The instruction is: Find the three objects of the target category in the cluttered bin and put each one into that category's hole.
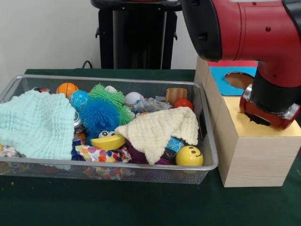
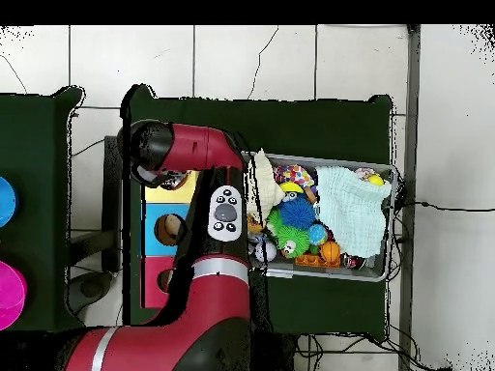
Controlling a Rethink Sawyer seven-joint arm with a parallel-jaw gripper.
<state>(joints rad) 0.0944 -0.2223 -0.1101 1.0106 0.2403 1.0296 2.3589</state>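
Observation:
The wire-mesh bin [image 1: 117, 163] is full of toys. A dotted fabric piece [image 1: 96, 154] lies at its front, partly under a yellow toy. Another patterned scrap [image 1: 8, 151] peeks out under the mint cloth at the front left. In the overhead view a dotted piece [image 2: 293, 175] shows at the bin's far edge. The arm's wrist end [image 1: 267, 110] hangs low over the yellow top [image 1: 277, 128] of the wooden box and covers most of its hole [image 1: 257, 121]. The gripper is hidden below the wrist, and I cannot tell whether it holds anything.
A mint-green cloth [image 1: 35, 122] and a cream cloth [image 1: 157, 129] cover much of the bin. Among them lie a blue spiky ball [image 1: 98, 115], an orange ball [image 1: 67, 88] and a yellow smiley ball [image 1: 189, 156]. The blue-topped hole [image 1: 239, 80] and the red top [image 1: 235, 63] lie behind the yellow one.

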